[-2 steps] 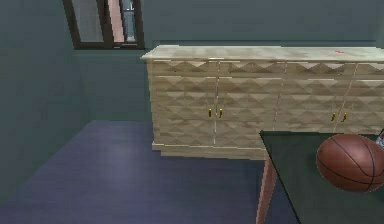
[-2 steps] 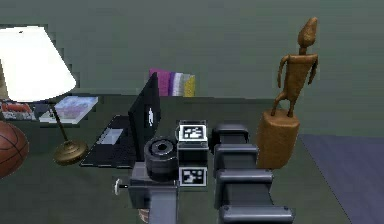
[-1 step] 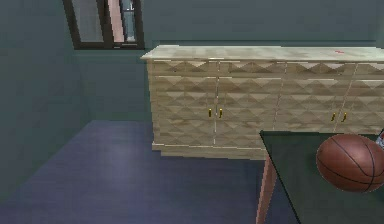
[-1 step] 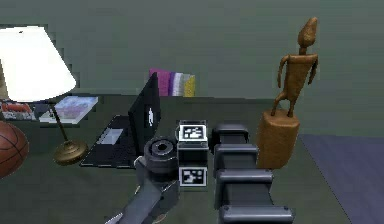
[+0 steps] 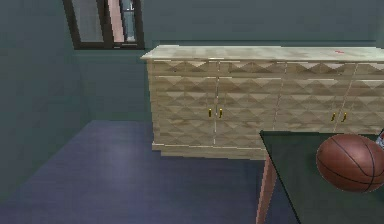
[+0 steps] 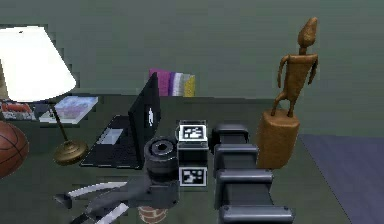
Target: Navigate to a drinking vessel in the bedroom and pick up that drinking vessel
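We see both views dimly and evenly lit. The lampshade (image 6: 35, 62) is our brightest patch, the sideboard (image 5: 260, 100) shows pale, and soft shade lies across the floor (image 5: 110, 170).

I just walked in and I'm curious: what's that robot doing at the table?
The robot's arm reaches over a dark table that bears a lamp, a laptop, a basketball and a wooden statue. Its fingers are near the laptop, with a small brown thing right by them. I cannot tell whether they hold anything. Ahead stands a wooden sideboard.
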Controlling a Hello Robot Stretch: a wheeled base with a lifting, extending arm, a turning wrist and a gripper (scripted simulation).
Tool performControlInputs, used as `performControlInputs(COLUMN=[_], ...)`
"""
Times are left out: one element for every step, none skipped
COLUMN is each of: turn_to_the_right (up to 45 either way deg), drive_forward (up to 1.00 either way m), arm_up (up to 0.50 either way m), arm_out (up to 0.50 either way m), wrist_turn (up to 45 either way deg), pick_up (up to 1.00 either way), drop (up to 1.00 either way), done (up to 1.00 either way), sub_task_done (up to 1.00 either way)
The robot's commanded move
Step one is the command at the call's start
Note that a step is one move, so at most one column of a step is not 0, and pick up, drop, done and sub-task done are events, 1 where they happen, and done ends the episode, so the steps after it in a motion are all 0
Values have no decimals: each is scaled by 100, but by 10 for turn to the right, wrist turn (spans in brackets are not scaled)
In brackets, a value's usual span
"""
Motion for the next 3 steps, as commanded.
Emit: performControlInputs(turn_to_the_right=[0,0,0], drive_forward=[0,0,0], arm_up=[0,0,-30], arm_out=[0,0,0], wrist_turn=[450,210,0], pick_up=[0,0,0], drop=[0,0,0], done=[0,0,0], sub_task_done=[0,0,0])
